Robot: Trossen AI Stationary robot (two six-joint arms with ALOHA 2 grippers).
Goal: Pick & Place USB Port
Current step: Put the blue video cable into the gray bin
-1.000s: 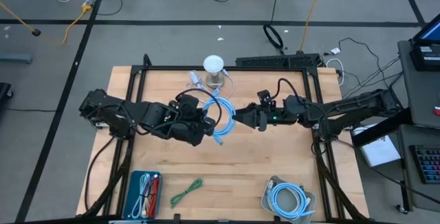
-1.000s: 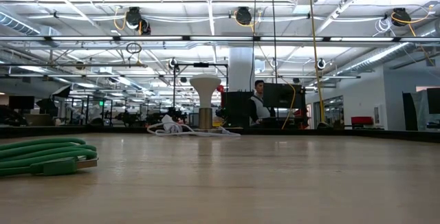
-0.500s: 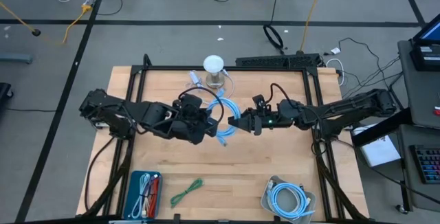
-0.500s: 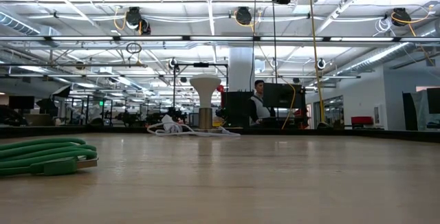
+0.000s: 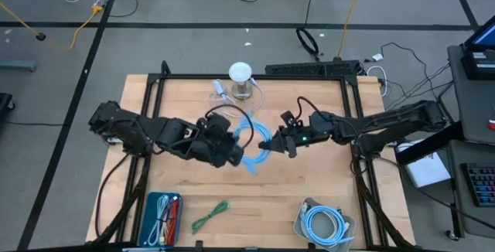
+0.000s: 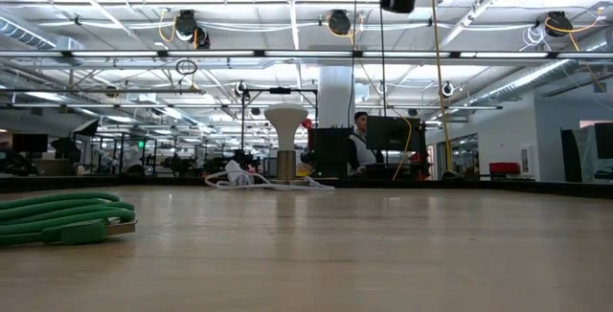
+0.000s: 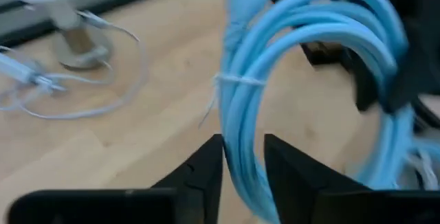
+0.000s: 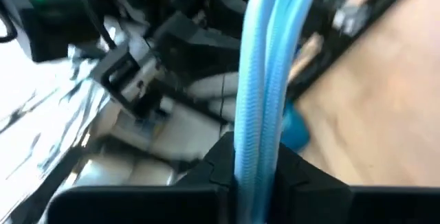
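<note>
A light blue cable coil (image 5: 249, 139), tied with a white band (image 7: 237, 81), hangs between my two grippers above the middle of the table. My right gripper (image 5: 267, 144) is shut on it from the table's right side. My left gripper (image 5: 235, 153) stands at the coil's left, open, with the bundle (image 7: 242, 128) running between its fingers. In the right wrist view the strands (image 8: 265, 66) rise from my right gripper (image 8: 254, 165). The USB port is hidden in these views. My left gripper (image 7: 244, 161) has the coil's strands in the gap between its fingers (image 7: 206, 172); I cannot tell whether they touch the cable. My right gripper pinches several strands of the coil (image 8: 256, 138) between its two fingers, coming level from the table's right, fingers across the strands. The coil is lifted clear of the table.
A white round-topped stand (image 5: 240, 77) with a thin white cable stands at the far middle. Near the front edge lie a tray of cables (image 5: 164, 216), a green cable (image 5: 210, 215) and a bin with another blue coil (image 5: 325, 225).
My right gripper has gone slightly toward the near edge and has taken hold of the blue coil. The coil and my left gripper have shifted slightly toward the near edge.
</note>
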